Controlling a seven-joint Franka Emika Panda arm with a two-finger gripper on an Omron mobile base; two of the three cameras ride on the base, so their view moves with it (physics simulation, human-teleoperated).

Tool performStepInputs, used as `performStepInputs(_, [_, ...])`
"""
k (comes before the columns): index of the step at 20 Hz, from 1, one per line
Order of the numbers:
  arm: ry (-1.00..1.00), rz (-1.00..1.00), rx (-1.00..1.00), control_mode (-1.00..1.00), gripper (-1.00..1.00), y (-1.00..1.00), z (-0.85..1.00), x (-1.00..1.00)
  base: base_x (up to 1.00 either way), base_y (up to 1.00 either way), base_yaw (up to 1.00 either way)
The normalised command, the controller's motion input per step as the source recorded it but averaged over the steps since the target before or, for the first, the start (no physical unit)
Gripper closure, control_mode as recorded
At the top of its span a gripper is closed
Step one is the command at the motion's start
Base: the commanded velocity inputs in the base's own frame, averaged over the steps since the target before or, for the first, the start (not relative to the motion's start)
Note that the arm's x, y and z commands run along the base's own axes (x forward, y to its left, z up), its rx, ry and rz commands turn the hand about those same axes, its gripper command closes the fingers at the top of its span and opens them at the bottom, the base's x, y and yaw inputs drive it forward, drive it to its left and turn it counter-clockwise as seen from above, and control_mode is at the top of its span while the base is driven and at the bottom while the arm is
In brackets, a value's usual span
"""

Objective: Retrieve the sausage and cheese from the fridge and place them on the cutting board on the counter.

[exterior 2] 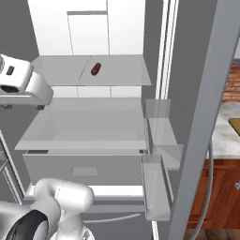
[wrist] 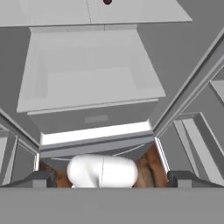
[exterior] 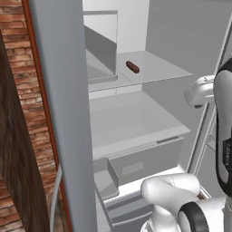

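Fingertips point(wrist: 40, 178) stood at their widest, one at each lower corner of the hand view, with nothing held between them. Gripper point(wrist: 109, 179) hung in front of the open fridge point(exterior 2: 84, 126), facing its pale grey lower drawer point(wrist: 94, 116), apart from every shelf. Sausage point(exterior: 132, 67) lay alone on the glass shelf point(exterior: 158, 70) above that drawer, well apart from the hand. Counter point(exterior 2: 225, 136) showed beyond the right door; cheese could not be made out.
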Motion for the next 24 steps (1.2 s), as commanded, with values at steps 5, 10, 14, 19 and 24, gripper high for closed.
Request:
performStepInputs(5, [-0.06,0.04,-0.03,-1.00,-1.00,0.00,-0.58,0.78,0.00,0.00,0.00])
performStepInputs(10, [-0.26,0.02,-0.09,-1.00,-1.00,0.04,-0.42,0.75,0.00,0.00,0.00])
performStepInputs(14, [-0.21,0.00,-0.05,-1.00,-1.00,0.05,-0.01,0.66,0.00,0.00,0.00])
performStepInputs(19, [0.00,0.00,0.00,-1.00,-1.00,0.00,0.29,0.71,0.00,0.00,0.00])
performStepInputs(24, [0.00,0.00,0.00,-1.00,-1.00,0.00,0.14,0.72,0.00,0.00,0.00])
